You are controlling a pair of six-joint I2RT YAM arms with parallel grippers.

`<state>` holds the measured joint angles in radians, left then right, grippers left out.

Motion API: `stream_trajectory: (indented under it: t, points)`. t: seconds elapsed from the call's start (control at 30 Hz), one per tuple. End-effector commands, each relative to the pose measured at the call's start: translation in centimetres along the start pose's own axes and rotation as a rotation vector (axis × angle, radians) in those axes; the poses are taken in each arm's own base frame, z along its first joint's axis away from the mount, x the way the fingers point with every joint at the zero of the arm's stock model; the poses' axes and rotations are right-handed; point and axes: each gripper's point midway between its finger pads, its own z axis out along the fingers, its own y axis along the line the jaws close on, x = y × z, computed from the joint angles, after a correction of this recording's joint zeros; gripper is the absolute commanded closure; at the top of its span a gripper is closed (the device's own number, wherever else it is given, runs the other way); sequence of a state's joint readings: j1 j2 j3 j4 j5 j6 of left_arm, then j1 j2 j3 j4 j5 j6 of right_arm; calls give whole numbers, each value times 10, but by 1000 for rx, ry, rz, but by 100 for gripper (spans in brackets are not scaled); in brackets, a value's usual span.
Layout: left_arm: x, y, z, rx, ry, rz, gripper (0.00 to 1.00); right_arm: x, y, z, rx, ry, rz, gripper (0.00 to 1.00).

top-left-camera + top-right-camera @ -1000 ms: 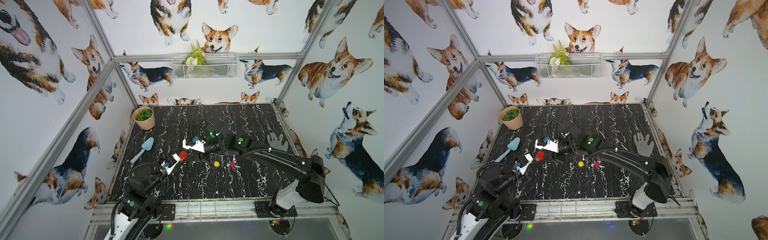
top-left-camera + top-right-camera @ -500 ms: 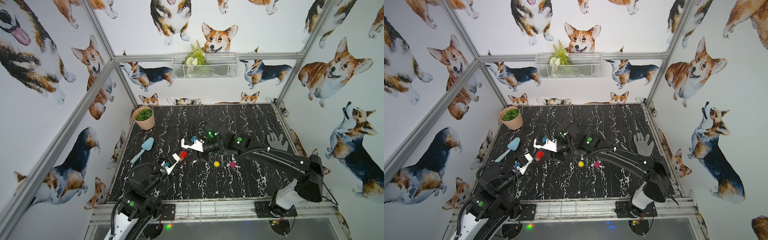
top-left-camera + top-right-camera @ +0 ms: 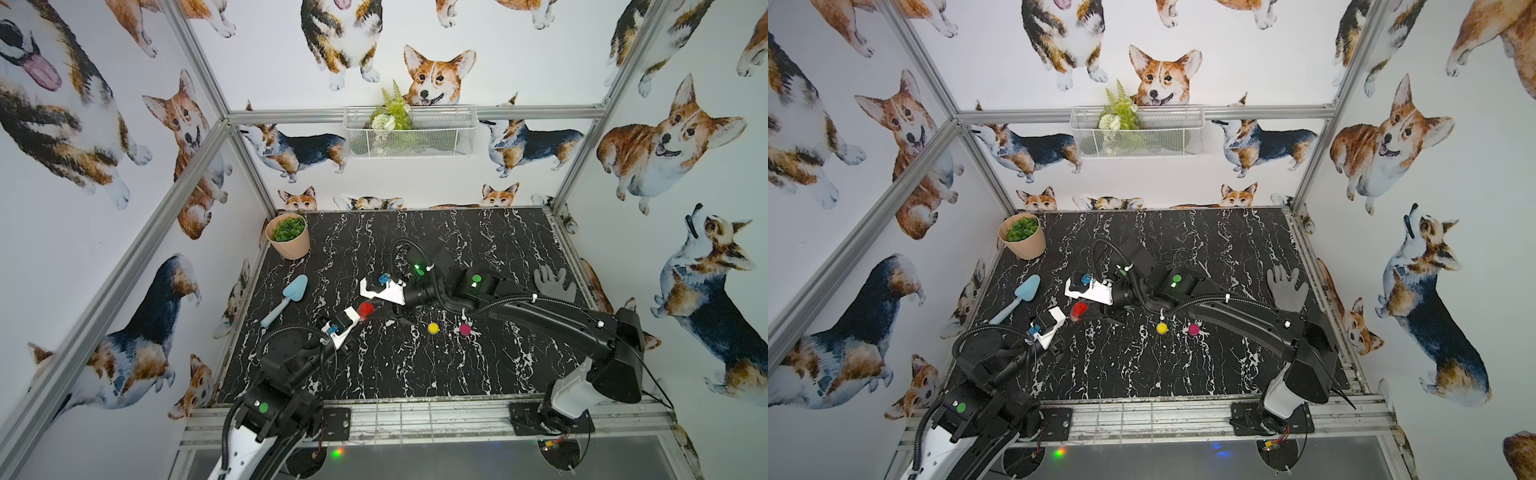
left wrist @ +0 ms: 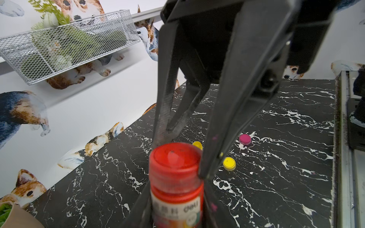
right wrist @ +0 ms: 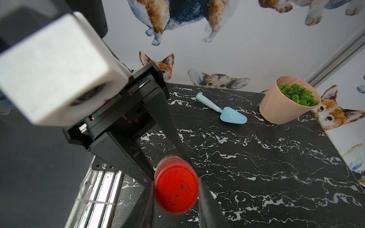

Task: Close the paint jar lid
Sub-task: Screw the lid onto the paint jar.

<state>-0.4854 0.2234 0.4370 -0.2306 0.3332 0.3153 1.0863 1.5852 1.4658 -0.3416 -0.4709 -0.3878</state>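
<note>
The paint jar [image 4: 176, 199] is small, red and white-labelled, and stands upright left of the table's middle. My left gripper [image 4: 175, 214] is shut on its body, one finger on each side. The red lid [image 4: 174, 158] sits on top of the jar and shows in both top views [image 3: 366, 308] [image 3: 1079, 309]. From the right, my right gripper [image 5: 175, 205] reaches in and is shut on the lid [image 5: 175, 189], its fingers [image 4: 215, 150] pressing against the rim. The jar's base is hidden.
Small yellow [image 3: 433, 328] and magenta [image 3: 465, 329] paint pots stand just right of the jar. A blue trowel [image 3: 286, 301] lies to the left and a potted plant [image 3: 289, 237] stands at the back left. A grey glove [image 3: 555, 282] lies by the right edge.
My right gripper's jaws have closed in onto the red lid. Both arms have stayed almost where they were, and the left still holds the jar.
</note>
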Motion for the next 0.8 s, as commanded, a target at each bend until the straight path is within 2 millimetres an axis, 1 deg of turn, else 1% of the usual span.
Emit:
stream_trajectory:
  t: [0.0, 0.13, 0.3, 0.5, 0.6, 0.77]
  points:
    - [-10, 5, -2, -28, -37, 34, 65, 1, -1, 2, 17, 6, 10, 67]
    - [-10, 9, -5, -56, -44, 50, 65, 4, -3, 7, 45, 23, 40, 67]
    - [-11, 14, -7, -90, -46, 69, 66, 6, -5, 20, 85, 54, 127, 67]
    - [-13, 19, -11, -130, -53, 90, 66, 11, -16, 30, 145, 61, 249, 68]
    - [-12, 22, -13, -150, -54, 98, 66, 12, -22, 31, 177, 59, 313, 68]
    - [-13, 28, -15, -187, -51, 113, 67, 13, -29, 40, 190, 68, 430, 68]
